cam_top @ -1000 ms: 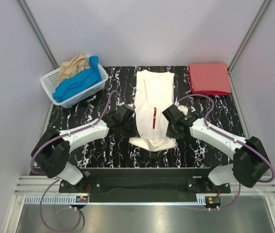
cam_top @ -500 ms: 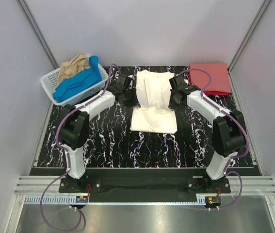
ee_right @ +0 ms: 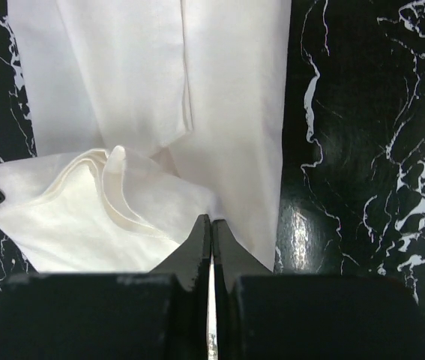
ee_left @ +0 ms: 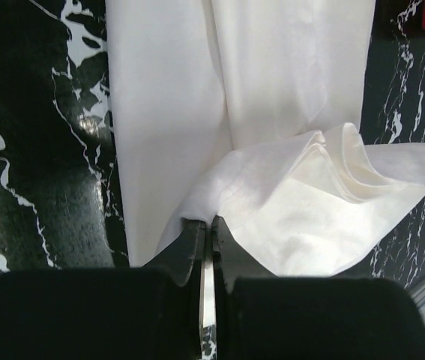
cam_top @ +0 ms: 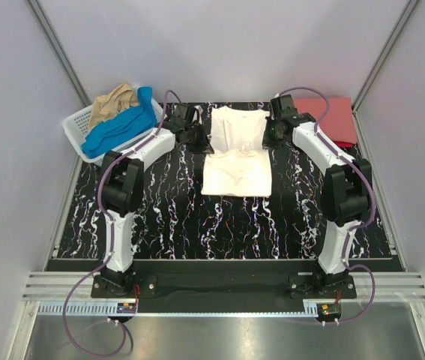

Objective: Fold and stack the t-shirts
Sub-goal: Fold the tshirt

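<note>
**Jaws clamped on hem corners, fold carried over**

The left gripper and right gripper each pinch a corner of the soft white cloth t-shirt, which lies on the black marbled table. A second ago that hem lay at the near side. Now it sits near the collar, doubling the shirt. Releasing looks next.

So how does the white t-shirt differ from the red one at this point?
The white t-shirt lies mid-table, the red t-shirt at the far right corner. The left hand and right hand pinch the white one, rumpled mid-fold; the red one lies flat, folded, unheld. Both are on the table.
</note>
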`<state>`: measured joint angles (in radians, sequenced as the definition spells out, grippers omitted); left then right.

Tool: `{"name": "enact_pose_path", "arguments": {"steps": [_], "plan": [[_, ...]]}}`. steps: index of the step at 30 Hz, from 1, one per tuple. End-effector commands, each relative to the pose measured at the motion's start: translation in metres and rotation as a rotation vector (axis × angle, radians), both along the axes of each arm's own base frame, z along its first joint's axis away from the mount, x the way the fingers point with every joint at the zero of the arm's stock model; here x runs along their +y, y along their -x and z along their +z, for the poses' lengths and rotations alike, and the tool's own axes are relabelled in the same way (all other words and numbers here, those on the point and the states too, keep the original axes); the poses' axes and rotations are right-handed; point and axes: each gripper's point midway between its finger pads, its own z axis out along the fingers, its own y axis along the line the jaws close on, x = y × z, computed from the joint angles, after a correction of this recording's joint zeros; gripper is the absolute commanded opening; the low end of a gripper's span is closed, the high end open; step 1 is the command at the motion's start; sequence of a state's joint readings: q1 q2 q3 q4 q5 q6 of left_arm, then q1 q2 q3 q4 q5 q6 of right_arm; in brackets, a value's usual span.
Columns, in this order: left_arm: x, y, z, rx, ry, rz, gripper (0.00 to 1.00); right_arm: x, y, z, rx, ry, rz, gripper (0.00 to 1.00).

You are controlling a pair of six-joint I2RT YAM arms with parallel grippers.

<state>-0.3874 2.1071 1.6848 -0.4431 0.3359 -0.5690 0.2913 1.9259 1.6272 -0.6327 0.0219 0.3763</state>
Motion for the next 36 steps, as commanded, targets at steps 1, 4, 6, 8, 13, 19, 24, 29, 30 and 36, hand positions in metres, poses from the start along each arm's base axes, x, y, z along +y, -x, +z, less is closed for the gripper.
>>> {"name": "enact_pose_path", "arguments": {"steps": [1,4,6,8,13,19,24,29,30,36], "plan": [[-0.004,-0.025,0.015,-0.064,0.05,0.0,0.0,-0.001,-0.027,0.006,-0.036,-0.031,0.029,0.0],[-0.001,-0.04,0.011,-0.07,0.059,0.018,0.0,-0.001,-0.041,-0.007,-0.013,-0.049,0.04,0.0],[0.001,-0.048,0.001,-0.06,0.06,0.017,0.12,-0.004,-0.048,-0.02,0.005,-0.044,0.039,0.01],[0.002,-0.058,0.001,-0.09,0.05,0.0,0.24,-0.009,-0.062,-0.015,-0.021,-0.037,0.04,0.1],[0.029,-0.074,0.03,-0.18,0.011,0.041,0.49,-0.015,-0.082,0.0,-0.02,-0.038,0.057,0.34],[0.031,-0.046,0.038,-0.187,-0.013,0.014,0.48,-0.02,-0.038,0.004,0.08,-0.058,0.024,0.35],[0.007,-0.031,0.016,-0.165,0.016,-0.054,0.45,-0.01,-0.029,-0.003,0.073,-0.105,0.092,0.3],[-0.014,-0.035,-0.003,-0.134,0.086,-0.121,0.39,-0.005,-0.043,-0.033,0.105,-0.102,0.132,0.25],[-0.015,-0.041,0.0,-0.15,0.09,-0.121,0.4,-0.005,-0.046,-0.035,0.104,-0.098,0.133,0.25],[0.002,-0.07,-0.021,-0.159,0.018,-0.047,0.4,-0.011,-0.073,-0.062,0.1,-0.055,0.135,0.23]]}}
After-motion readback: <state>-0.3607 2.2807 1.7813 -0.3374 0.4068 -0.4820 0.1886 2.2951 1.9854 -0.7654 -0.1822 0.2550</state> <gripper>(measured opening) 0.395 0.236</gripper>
